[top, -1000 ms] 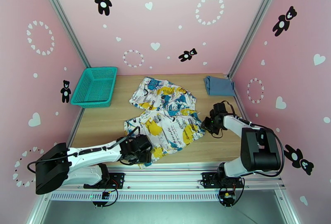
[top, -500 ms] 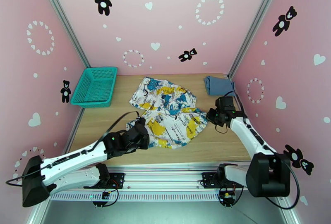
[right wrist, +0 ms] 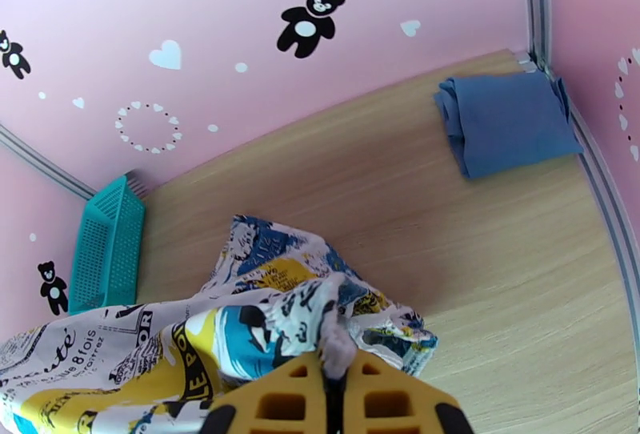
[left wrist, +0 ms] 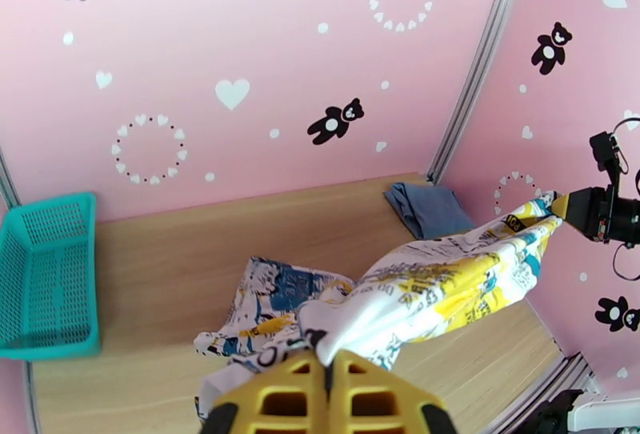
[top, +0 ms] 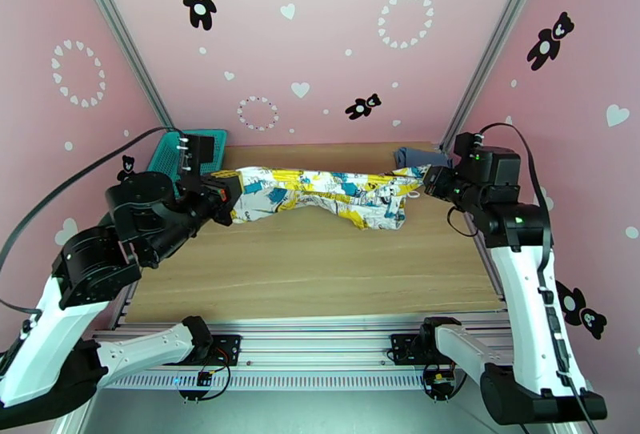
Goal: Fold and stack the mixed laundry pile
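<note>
Top view: left gripper (top: 226,197) and right gripper (top: 430,181) each clamped on an end of the printed cloth (top: 336,187), stretched between them over the far half of the table (top: 320,267). Folded blue top (top: 412,158) sits at far right corner. Left wrist: cloth's low part probably touches the table. Right wrist: gripper pinched shut on a bunched corner.

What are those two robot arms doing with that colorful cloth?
They are holding it up between them, probably to get it ready for folding. The left gripper pinches one end of the printed cloth and the right gripper pinches the other end, so it hangs stretched above the wooden table, sagging in the middle. A blue top already lies folded in the far right corner. The teal basket sits at the far left.
</note>
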Available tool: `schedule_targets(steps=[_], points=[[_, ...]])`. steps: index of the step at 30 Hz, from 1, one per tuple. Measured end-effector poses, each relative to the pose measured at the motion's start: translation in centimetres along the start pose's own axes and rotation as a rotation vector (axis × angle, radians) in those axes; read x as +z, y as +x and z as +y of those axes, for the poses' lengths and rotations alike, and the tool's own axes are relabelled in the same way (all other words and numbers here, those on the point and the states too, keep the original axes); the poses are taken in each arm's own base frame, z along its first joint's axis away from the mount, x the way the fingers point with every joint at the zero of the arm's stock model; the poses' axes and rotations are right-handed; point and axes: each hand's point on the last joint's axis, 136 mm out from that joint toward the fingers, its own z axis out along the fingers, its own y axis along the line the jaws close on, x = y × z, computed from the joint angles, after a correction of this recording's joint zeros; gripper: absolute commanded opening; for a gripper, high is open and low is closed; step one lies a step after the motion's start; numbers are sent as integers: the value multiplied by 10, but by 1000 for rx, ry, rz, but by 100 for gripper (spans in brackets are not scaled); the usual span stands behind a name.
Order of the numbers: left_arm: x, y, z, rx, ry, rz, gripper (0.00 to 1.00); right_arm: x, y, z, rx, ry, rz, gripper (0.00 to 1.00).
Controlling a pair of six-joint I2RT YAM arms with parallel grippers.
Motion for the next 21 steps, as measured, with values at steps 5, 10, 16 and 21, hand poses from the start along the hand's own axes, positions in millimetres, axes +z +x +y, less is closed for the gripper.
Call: schedule_targets(steps=[5,10,16,21], points=[[-28,-16,-11,73,104,-7,0,-57,-3,11,-40,-17,-73,0],[-67,-34,-20,92,213,-50,0,-139,-13,31,-86,-76,-232,0],[-71,-60,-19,117,183,-82,0,-202,-27,56,-107,-163,-353,0],[-3,-82,6,131,-40,-46,0,-159,-40,55,-70,-136,-244,0]])
